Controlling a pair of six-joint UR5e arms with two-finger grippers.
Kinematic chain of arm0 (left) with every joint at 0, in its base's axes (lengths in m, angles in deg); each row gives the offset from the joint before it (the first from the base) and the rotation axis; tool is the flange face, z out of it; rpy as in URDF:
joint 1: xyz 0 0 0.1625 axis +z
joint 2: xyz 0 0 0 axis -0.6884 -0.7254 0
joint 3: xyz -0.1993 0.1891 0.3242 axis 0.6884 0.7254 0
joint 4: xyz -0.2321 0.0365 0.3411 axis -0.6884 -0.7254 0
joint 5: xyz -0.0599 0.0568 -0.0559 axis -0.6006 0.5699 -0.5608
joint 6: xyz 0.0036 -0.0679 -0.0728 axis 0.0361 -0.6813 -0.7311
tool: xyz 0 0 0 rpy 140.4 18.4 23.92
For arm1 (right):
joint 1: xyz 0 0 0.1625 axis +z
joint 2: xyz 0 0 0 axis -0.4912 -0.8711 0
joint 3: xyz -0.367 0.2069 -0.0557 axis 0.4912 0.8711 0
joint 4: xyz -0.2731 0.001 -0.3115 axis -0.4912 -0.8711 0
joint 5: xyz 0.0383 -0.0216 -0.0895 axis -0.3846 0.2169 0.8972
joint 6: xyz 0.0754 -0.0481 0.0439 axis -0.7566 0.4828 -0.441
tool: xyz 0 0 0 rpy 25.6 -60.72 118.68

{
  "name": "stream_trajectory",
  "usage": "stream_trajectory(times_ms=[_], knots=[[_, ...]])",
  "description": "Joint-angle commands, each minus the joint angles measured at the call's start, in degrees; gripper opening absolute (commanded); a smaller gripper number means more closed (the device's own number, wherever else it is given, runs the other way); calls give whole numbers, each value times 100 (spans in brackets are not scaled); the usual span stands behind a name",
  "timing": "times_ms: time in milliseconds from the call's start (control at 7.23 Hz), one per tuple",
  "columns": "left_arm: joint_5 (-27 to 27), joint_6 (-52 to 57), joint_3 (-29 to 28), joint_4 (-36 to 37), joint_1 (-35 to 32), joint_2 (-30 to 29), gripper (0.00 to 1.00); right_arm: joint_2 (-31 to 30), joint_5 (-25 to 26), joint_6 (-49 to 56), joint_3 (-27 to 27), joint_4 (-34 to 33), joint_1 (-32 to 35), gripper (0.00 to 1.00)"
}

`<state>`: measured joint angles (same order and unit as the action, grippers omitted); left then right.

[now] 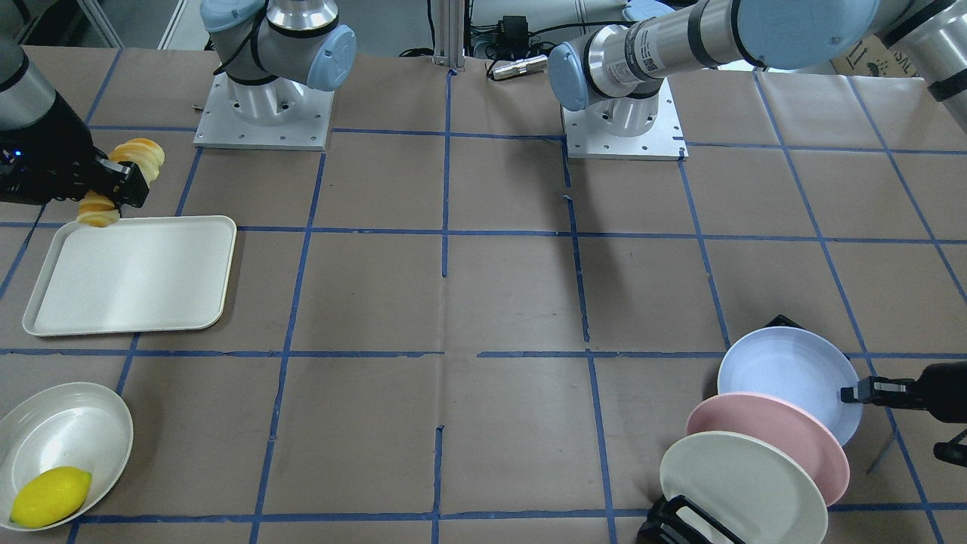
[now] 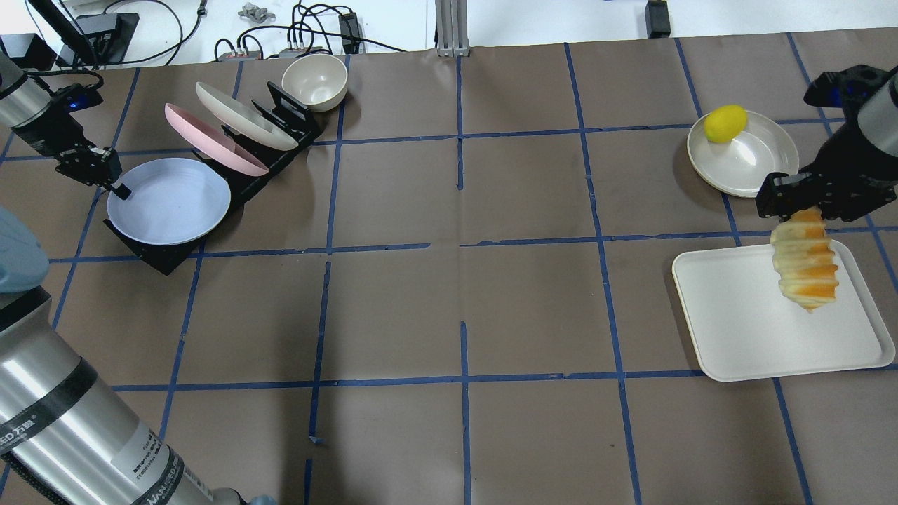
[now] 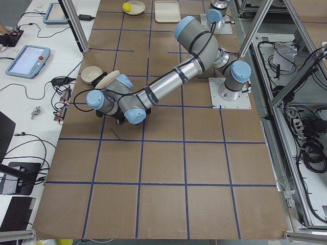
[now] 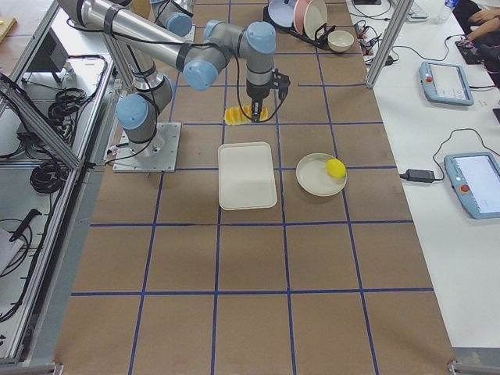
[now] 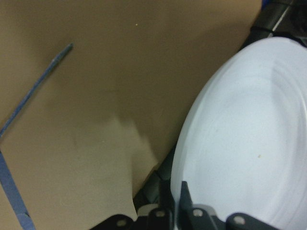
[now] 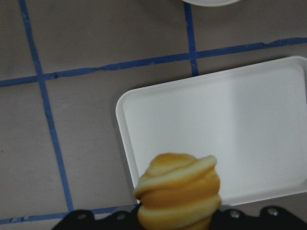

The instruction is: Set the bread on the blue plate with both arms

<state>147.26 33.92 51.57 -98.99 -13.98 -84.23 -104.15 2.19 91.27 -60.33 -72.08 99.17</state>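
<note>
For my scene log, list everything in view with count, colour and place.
tray: 1, white, robot's right side
bread: 1, orange-cream striped, held aloft near the tray
rack: 1, black, robot's left side
blue plate: 1, pale blue, rack, nearest the robot
pink plate: 1, pink, rack, middle
cream plate: 1, cream-white, rack, farthest
small bowl: 1, cream, beside the rack
shallow dish: 1, white, beside the tray
lemon: 1, yellow, in the shallow dish
left gripper: 1, black, at the blue plate's rim
right gripper: 1, black, shut on the bread
</note>
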Motion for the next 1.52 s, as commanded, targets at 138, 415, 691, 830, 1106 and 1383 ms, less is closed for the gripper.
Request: stream_trajectory(times_ms=[138,415,691,830,1106,1383], knots=[[17,-3,-127,-231,-26,210,13,-138,-1,-194,1166,1020,1282,3],[18,-3,-32,-583,-44,587,13,-121,-9,-579,1238,1030,2083,3],[9,-29,100,-1161,-219,1141,13,-112,87,-572,1212,1047,2139,3],[18,-99,318,-1173,-377,1439,13,-103,70,-572,1195,1073,2148,3],[-8,-711,1037,-1138,-903,2133,13,-112,78,-572,1194,1100,2148,3],[-61,-1397,1898,-432,-1605,2670,14,-112,87,-572,1186,1100,2148,3]])
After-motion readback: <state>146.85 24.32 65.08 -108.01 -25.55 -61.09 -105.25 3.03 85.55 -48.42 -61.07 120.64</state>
